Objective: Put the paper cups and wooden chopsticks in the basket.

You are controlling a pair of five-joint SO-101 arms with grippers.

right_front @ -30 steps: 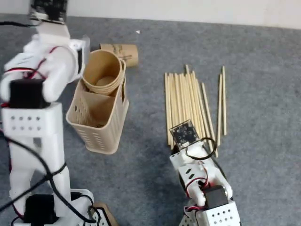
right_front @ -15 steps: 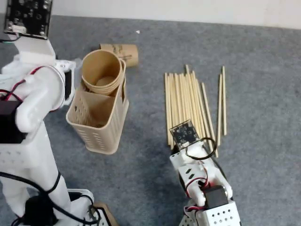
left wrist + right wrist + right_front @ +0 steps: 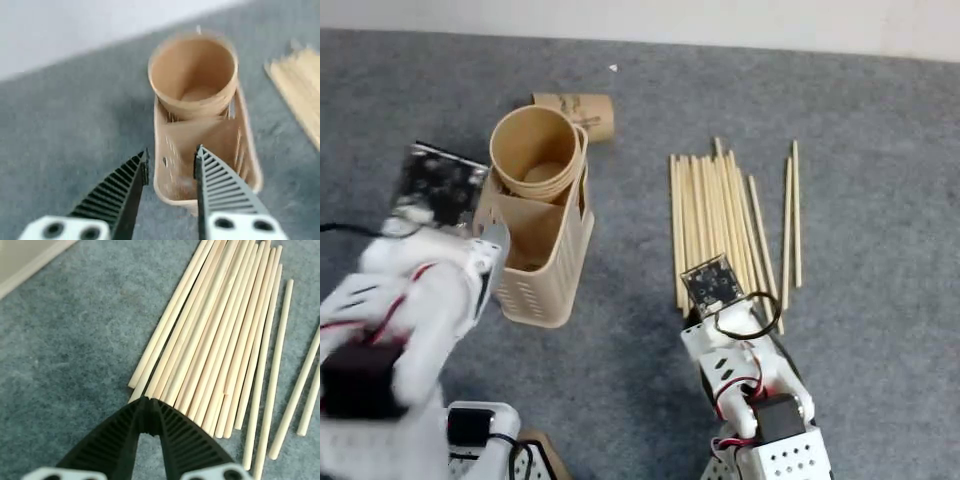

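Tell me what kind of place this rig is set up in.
Probably an indoor lab or hobby test bench, not a kitchen: a grey carpet-like surface runs to a plain pale wall, with staged props on it, a basket holding a paper cup and loose wooden chopsticks.

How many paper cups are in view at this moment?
2, at least. One upright cup sits in the basket's far compartment; its doubled rim suggests more may be nested inside. A second cup lies on its side on the carpet beyond the basket.

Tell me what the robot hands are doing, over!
Left gripper open, by basket. Right gripper shut, at wooden chopsticks. Paper cups stacked in basket; another cup lying outside.
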